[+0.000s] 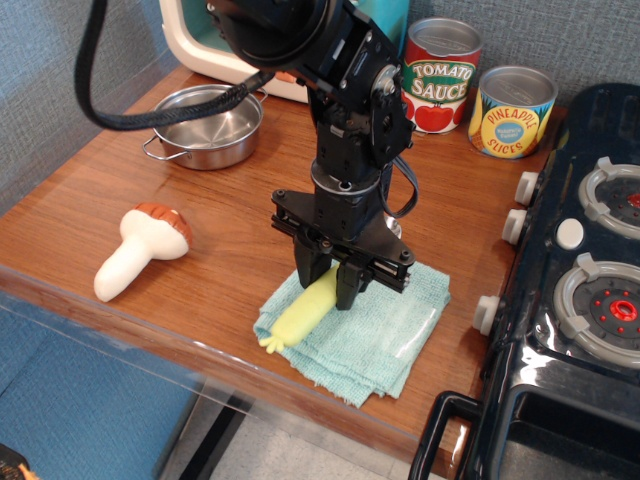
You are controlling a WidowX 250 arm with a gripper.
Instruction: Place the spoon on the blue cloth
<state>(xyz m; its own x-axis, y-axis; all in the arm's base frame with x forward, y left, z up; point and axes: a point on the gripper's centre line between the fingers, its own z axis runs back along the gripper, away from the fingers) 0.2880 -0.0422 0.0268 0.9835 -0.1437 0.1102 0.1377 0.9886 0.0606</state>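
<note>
The spoon [300, 314] shows its pale yellow-green ribbed handle; its metal bowl is hidden between the fingers. My gripper [330, 285] is shut on the spoon's upper end and holds it tilted, handle pointing down-left. The handle's lower end lies over the left part of the blue cloth [390, 330], an aqua terry towel near the table's front edge. I cannot tell whether the spoon touches the cloth. The arm covers the cloth's far left corner.
A white toy mushroom [140, 247] with a brown cap lies at the left. A steel pot [205, 125] stands at the back left. A tomato sauce can [438, 75] and a pineapple can [510, 110] stand at the back. A toy stove [585, 290] borders the right.
</note>
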